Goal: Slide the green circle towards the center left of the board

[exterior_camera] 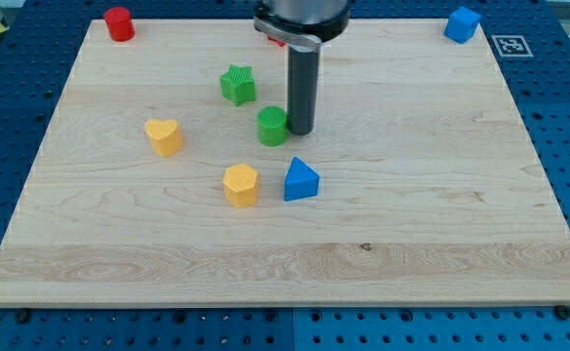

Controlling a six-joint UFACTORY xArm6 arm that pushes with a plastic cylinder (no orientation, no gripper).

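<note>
The green circle [272, 126] is a short green cylinder near the middle of the wooden board [440, 214], slightly toward the view's top. My tip [301, 131] stands on the board right at the circle's right side, touching or nearly touching it. The dark rod rises straight up from there to the arm at the view's top.
A green star [238, 84] lies up-left of the circle. A yellow heart [165, 136] lies to the left. A yellow hexagon [241, 184] and a blue triangle [301, 180] lie below. A red cylinder [119, 23] sits top left, a blue cube [462, 23] top right. A red block [277, 41] peeks out behind the arm.
</note>
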